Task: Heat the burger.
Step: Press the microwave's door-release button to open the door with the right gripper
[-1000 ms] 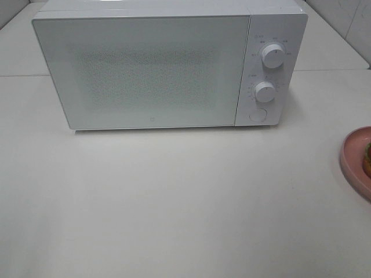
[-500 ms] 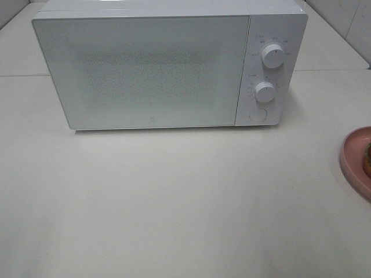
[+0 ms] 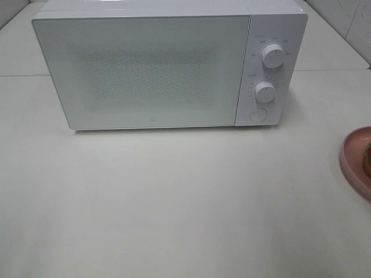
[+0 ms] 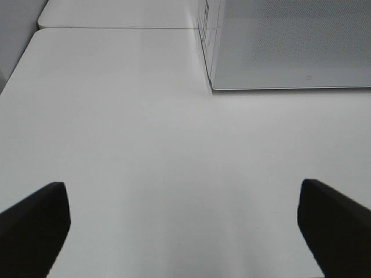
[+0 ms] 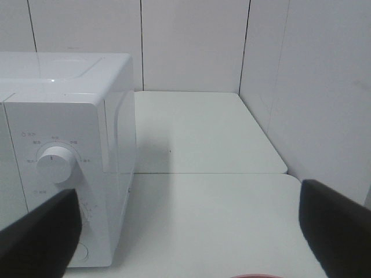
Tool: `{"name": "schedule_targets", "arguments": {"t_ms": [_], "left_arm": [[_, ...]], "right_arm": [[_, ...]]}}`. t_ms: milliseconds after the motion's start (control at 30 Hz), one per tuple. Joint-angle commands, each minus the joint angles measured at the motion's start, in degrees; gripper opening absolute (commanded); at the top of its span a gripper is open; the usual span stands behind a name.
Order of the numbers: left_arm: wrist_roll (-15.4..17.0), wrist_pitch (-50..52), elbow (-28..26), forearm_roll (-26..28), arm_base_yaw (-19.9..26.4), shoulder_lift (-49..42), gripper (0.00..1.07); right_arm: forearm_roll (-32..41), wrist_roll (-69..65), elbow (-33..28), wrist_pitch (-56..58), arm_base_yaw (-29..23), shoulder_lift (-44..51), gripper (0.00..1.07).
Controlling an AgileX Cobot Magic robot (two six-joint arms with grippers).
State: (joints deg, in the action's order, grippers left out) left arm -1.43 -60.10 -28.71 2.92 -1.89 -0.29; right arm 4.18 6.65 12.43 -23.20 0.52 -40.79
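Currently | left gripper (image 4: 185,237) wide open, empty, above table (image 4: 145,145), microwave (image 4: 290,46) ahead | right gripper (image 5: 185,237) wide open, empty, near microwave's dial (image 5: 55,162) | burger (image 3: 367,159) on plate (image 3: 351,156) at exterior view's right edge.

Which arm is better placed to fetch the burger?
Right. The burger and pink plate sit at the table's right edge, on that arm's side; the left claw faces the microwave's opposite end.

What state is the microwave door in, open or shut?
Shut. The microwave door lies flat, flush with the knob panel, and none of the inside shows. The burger sits outside on its pink plate.
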Motion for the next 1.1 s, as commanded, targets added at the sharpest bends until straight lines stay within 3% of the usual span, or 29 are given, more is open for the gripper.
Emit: {"name": "schedule_targets", "arguments": {"t_ms": [33, 200, 300, 500, 567, 600, 667, 700, 767, 833, 1100], "left_arm": [[-0.11, 0.8, 0.11, 0.4, 0.0, -0.92, 1.0], [-0.11, 0.8, 0.11, 0.4, 0.0, -0.92, 1.0], [-0.11, 0.8, 0.11, 0.4, 0.0, -0.92, 1.0], [-0.11, 0.8, 0.11, 0.4, 0.0, -0.92, 1.0], [-0.11, 0.8, 0.11, 0.4, 0.0, -0.92, 1.0], [-0.11, 0.8, 0.11, 0.4, 0.0, -0.92, 1.0], [-0.11, 0.8, 0.11, 0.4, 0.0, -0.92, 1.0], [-0.11, 0.8, 0.11, 0.4, 0.0, -0.92, 1.0], [-0.11, 0.8, 0.11, 0.4, 0.0, -0.92, 1.0], [-0.11, 0.8, 0.11, 0.4, 0.0, -0.92, 1.0], [-0.11, 0.8, 0.11, 0.4, 0.0, -0.92, 1.0]], "right_arm": [[-0.97, 0.17, -0.11, -5.61, -0.17, -4.58, 0.99], [-1.66, -1.78, -0.29, -18.62, -0.17, -16.96, 0.96], [-2.41, -2.29, -0.29, -21.08, -0.17, -19.14, 0.94], [-4.18, -4.13, -0.57, -35.29, -0.17, -30.08, 0.77], [-4.18, -4.13, -0.57, -39.08, -0.17, -34.89, 0.6], [-4.18, -4.13, -0.57, -39.08, -0.17, -34.89, 0.6], [-4.18, -4.13, -0.57, -39.82, -0.17, -36.5, 0.44], [-4.18, -4.13, -0.57, -39.82, -0.17, -36.5, 0.44], [-3.5, -4.64, -0.57, -39.94, -0.17, -37.87, 0.06], [-3.27, -5.16, -0.57, -39.76, -0.17, -37.87, 0.0], [-6.13, -12.95, -0.57, -42.97, -0.17, -42.57, 0.0]]}}
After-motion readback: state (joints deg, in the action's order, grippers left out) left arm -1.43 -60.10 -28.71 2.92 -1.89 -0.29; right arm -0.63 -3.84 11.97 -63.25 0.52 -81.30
